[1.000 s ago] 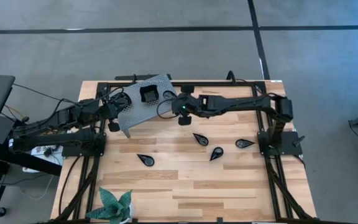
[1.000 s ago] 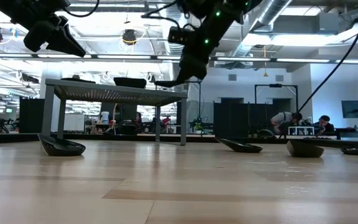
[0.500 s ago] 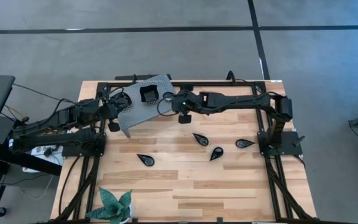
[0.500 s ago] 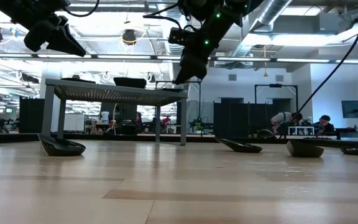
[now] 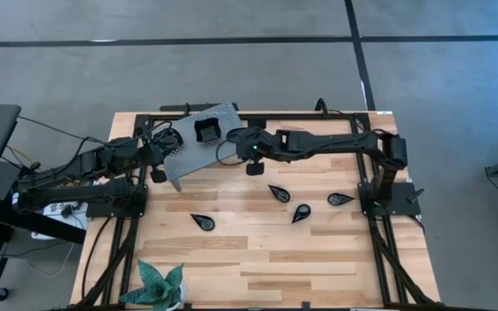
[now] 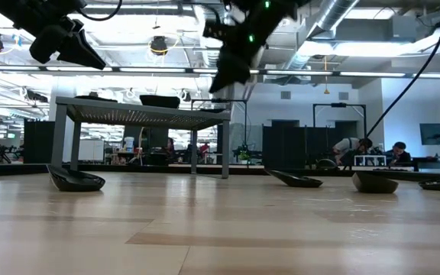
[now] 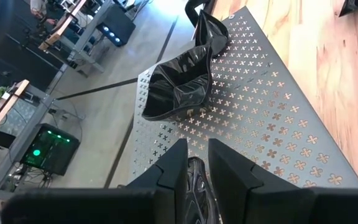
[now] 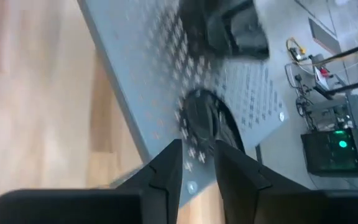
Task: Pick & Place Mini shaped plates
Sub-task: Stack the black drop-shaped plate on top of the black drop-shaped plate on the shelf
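Your grey perforated stand (image 5: 199,142) at the table's far edge carries stacked black plates (image 5: 207,131) and a dish (image 8: 207,121) at its rim; four teardrop plates (image 5: 278,193) lie on the wood, unplaced; your right gripper (image 5: 234,138) hovers there, jaws parted and empty; your left gripper (image 7: 194,177) hovers empty above a dark plate.

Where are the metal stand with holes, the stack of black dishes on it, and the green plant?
perforated metal stand (image 5: 193,154): high view, bare part of its top.
stack of black dishes (image 5: 207,130): high view, middle of stack.
green plant (image 5: 159,285): high view, its leaves.
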Tool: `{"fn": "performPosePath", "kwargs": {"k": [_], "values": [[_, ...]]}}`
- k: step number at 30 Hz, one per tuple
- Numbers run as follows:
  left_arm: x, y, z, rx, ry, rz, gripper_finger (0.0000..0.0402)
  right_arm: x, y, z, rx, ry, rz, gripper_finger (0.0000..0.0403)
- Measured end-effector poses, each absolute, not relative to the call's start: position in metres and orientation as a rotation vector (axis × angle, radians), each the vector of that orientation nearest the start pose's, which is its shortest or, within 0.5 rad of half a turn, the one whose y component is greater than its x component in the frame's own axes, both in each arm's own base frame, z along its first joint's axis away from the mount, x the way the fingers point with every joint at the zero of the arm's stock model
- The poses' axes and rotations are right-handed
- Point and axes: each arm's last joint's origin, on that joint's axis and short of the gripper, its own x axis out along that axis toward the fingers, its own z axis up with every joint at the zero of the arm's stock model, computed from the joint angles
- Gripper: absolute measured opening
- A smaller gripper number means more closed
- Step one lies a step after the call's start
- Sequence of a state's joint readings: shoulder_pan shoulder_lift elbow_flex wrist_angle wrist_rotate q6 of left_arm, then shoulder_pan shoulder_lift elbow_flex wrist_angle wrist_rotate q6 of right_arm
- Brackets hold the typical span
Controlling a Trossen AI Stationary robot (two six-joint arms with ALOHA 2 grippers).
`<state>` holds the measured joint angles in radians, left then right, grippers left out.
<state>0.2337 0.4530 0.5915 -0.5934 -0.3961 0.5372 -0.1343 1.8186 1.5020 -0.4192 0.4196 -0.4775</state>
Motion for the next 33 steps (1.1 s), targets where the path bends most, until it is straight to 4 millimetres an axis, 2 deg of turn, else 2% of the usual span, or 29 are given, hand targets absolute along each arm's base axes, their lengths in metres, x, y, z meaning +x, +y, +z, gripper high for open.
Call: {"fn": "performPosePath", "kwargs": {"k": [6, 9, 14, 20, 23, 25, 27, 30, 33], "values": [[0.096, 0.034, 0.271, 0.544, 0.617, 0.481, 0.0066, 0.400, -0.019, 0.306, -0.488, 0.872, -0.270, 0.0087], [0.096, 0.034, 0.270, 0.544, 0.619, 0.480, 0.0066, 0.396, 0.009, 0.311, -0.472, 0.900, -0.208, 0.0087], [0.096, 0.034, 0.270, 0.544, 0.619, 0.480, 0.0066, 0.394, 0.055, 0.301, -0.406, 0.902, -0.007, 0.0091], [0.097, 0.034, 0.271, 0.544, 0.617, 0.481, 0.0066, 0.420, 0.101, 0.259, -0.400, 0.855, 0.118, 0.0114], [0.097, 0.034, 0.271, 0.544, 0.616, 0.481, 0.0066, 0.440, 0.113, 0.231, -0.402, 0.805, 0.118, 0.0131], [0.097, 0.034, 0.271, 0.544, 0.615, 0.481, 0.0066, 0.448, 0.114, 0.211, -0.427, 0.821, 0.121, 0.0142], [0.096, 0.034, 0.271, 0.544, 0.615, 0.481, 0.0066, 0.453, 0.113, 0.201, -0.490, 0.856, 0.133, 0.0150], [0.097, 0.034, 0.271, 0.544, 0.616, 0.481, 0.0066, 0.455, 0.109, 0.197, -0.596, 0.911, 0.091, 0.0159], [0.096, 0.034, 0.271, 0.542, 0.614, 0.482, 0.0066, 0.453, 0.102, 0.199, -0.618, 0.955, 0.037, 0.0164]]}}
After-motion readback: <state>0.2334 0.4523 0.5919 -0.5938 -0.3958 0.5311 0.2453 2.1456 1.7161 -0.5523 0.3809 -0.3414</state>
